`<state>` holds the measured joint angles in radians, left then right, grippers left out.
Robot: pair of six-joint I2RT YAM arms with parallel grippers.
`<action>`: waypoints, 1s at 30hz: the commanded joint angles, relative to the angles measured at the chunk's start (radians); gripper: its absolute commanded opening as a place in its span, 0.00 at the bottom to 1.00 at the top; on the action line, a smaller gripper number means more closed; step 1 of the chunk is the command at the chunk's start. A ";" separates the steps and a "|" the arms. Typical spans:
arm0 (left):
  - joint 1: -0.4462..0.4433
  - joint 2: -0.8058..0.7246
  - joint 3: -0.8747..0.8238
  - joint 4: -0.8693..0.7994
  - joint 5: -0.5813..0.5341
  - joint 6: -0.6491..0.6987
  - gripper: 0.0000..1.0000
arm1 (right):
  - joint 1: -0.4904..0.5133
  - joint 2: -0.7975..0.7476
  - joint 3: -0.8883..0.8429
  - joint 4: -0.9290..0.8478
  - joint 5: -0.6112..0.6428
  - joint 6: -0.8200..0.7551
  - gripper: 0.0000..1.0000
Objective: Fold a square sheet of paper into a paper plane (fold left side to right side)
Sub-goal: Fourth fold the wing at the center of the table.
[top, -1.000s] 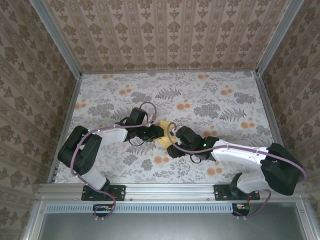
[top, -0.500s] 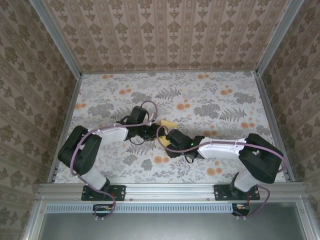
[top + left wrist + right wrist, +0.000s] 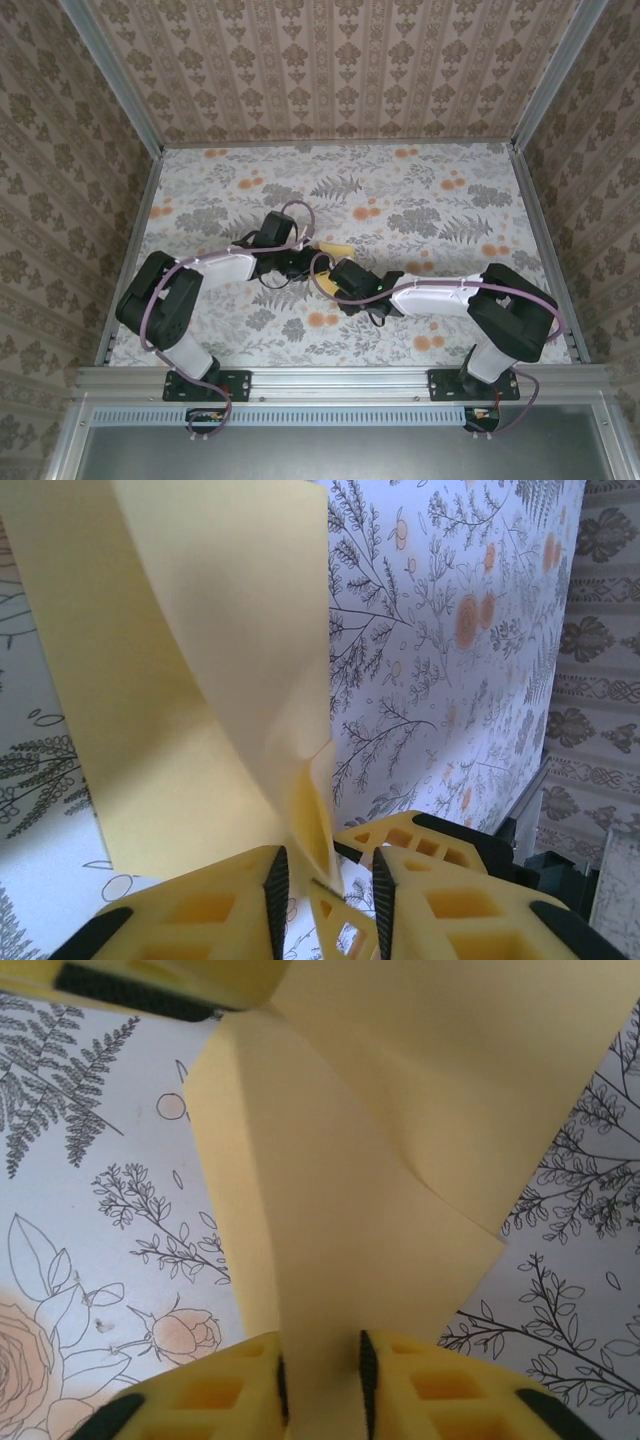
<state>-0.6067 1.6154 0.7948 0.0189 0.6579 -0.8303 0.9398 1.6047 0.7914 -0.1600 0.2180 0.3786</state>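
pincers of both arms meet on the floral-printed desk (image 3: 420, 210), about midway between its left and right edges and a little nearer the near edge than the far one. between them sits the thin, plain yellow-orange square sheet of paper (image 3: 337, 246). from above it is mostly covered by the two wrists. one pale yellow bit shows on the far side of the right pincer (image 3: 328, 276), just beside the left pincer (image 3: 303, 263), and another at the right pincer's left edge.

from the left wrist, the sheet of paper (image 3: 200, 680) is not flat. a broad panel rises off the desk and curls over, and a creased, bunched corner drops down between the right pincer's fingers, beyond the left pincer (image 3: 325, 868). the left pincer's yellow fingers (image 3: 250, 875) stand a narrow way apart with that corner beyond the black pads.

from the right wrist, the right pincer (image 3: 322, 1360) is closing on the sheet of paper (image 3: 330, 1210), and a folded band of it fills the whole gap between the two pads. beyond the grasp the paper opens into two slanted panels that meet at a soft crease. a yellow finger of the left pincer (image 3: 130, 982) shows at the top left of that view, against the sheet's upper edge. orange-tinted flower prints (image 3: 180, 1335) lie on the desk beside the sheet's left edge.
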 commanded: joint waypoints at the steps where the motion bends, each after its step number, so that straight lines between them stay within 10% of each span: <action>1: 0.011 -0.049 0.025 -0.054 -0.004 0.023 0.35 | 0.005 0.014 0.024 -0.024 0.022 0.014 0.20; 10: 0.057 -0.151 -0.017 -0.134 -0.050 0.059 0.57 | -0.004 -0.007 0.017 -0.018 -0.060 0.039 0.04; 20: 0.049 -0.095 -0.057 -0.056 -0.029 0.026 0.37 | -0.059 -0.043 -0.017 0.021 -0.228 0.085 0.02; 30: -0.011 0.041 -0.009 0.026 -0.021 -0.006 0.41 | -0.116 -0.063 -0.078 0.086 -0.340 0.122 0.02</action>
<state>-0.6075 1.6291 0.7532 0.0051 0.6250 -0.8169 0.8349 1.5620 0.7330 -0.1005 -0.0654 0.4763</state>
